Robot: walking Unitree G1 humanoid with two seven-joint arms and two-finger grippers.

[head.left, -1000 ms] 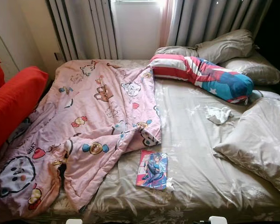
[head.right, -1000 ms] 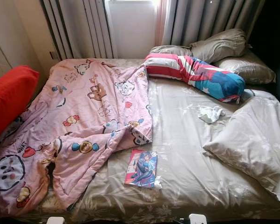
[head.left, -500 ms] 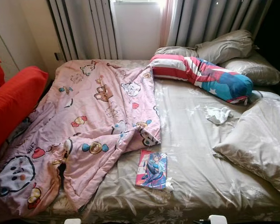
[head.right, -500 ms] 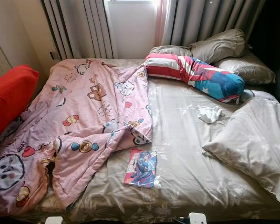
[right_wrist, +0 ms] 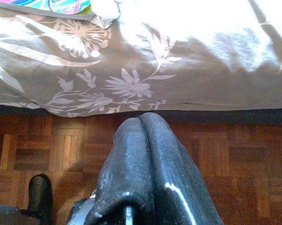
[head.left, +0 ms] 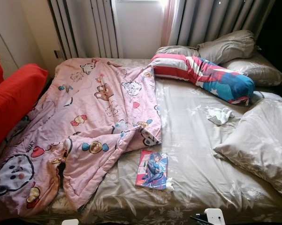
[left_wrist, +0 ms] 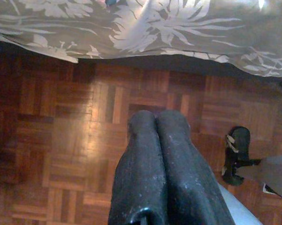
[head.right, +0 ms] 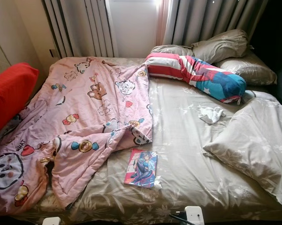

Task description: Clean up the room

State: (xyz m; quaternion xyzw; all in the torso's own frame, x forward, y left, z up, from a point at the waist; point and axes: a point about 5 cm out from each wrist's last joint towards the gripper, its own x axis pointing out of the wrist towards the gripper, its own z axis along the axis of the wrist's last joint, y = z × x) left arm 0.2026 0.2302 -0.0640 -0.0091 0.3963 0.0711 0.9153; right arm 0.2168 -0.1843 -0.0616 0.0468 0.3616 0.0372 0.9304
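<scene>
A bed (head.left: 192, 140) with a beige floral sheet spans the frame: a rumpled pink cartoon blanket (head.left: 84, 117) covers its left half, a colourful book (head.left: 153, 169) lies just below centre near the blanket's folded corner, and a small white cloth (head.left: 220, 115) sits at centre right beside a beige pillow (head.left: 258, 145). A striped red, white and blue bolster (head.left: 201, 75) lies across the upper right, and red cushions (head.left: 11, 101) stand at the left edge. Both arms hang low over the parquet floor (left_wrist: 61, 140) by the bed's edge, the left hand (left_wrist: 157, 122) and the right hand (right_wrist: 141, 123) each clenched with fingers pressed together, grasping nothing.
</scene>
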